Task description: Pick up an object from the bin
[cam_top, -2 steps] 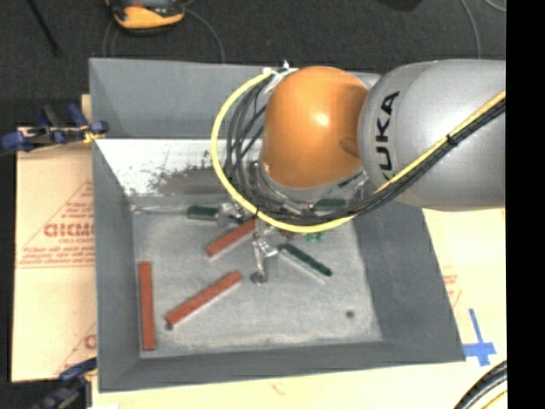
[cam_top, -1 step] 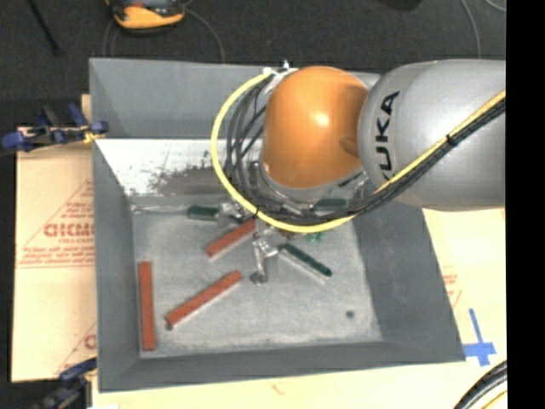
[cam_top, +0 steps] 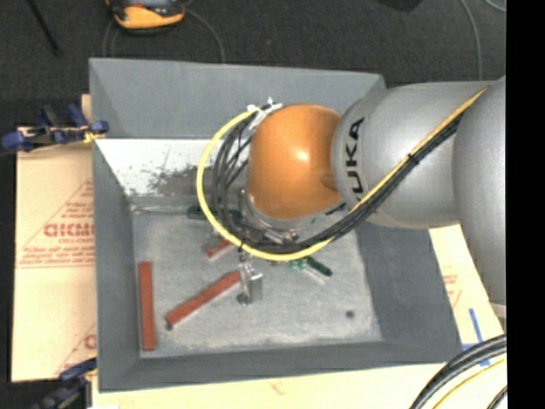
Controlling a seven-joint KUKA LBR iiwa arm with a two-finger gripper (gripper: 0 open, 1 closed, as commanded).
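My gripper (cam_top: 249, 283) hangs below the orange cover near the middle of the bin floor. Its metal tip stands right at the upper right end of a long red-brown stick (cam_top: 201, 301) that lies slanted on the floor, running down to the left. A short red-brown piece (cam_top: 217, 248) lies just up and left of the gripper, partly under the cables. A small green thing (cam_top: 310, 266) lies to the gripper's right, partly hidden by the arm.
A second red-brown stick (cam_top: 146, 305) lies upright along the bin's left wall. The arm and its cable loop cover the back middle of the bin. A tiny dark speck (cam_top: 349, 315) sits on the floor at the right.
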